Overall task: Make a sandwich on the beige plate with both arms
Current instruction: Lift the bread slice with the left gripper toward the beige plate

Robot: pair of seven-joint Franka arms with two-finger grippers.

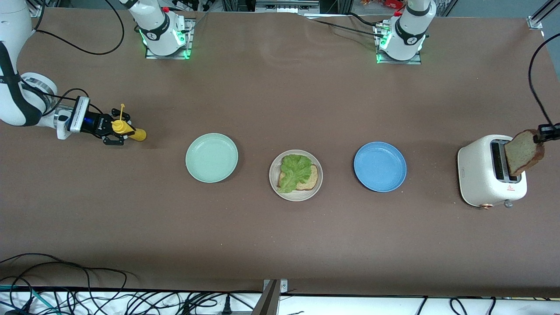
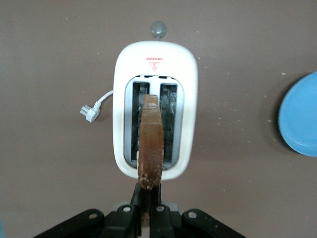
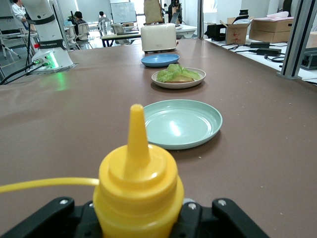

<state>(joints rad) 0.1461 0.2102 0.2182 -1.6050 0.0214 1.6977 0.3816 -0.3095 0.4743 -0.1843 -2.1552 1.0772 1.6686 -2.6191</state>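
Note:
The beige plate (image 1: 295,195) sits mid-table with one bread slice (image 1: 309,180) on it and a ruffled green lettuce leaf (image 1: 294,170) on top. It also shows in the right wrist view (image 3: 178,85). My left gripper (image 1: 541,136) is shut on a second bread slice (image 1: 523,152), holding it on edge just above the slots of the white toaster (image 1: 481,175). In the left wrist view, the slice (image 2: 151,144) hangs from the gripper (image 2: 150,201) over the toaster (image 2: 188,74). My right gripper (image 1: 114,130) is shut on an upright yellow squeeze bottle (image 1: 127,130) near the right arm's end of the table.
A mint-green plate (image 1: 211,157) lies beside the beige plate toward the right arm's end, and a blue plate (image 1: 379,166) lies toward the left arm's end. The toaster's plug (image 2: 90,112) lies loose beside it. Cables run along the table's front edge.

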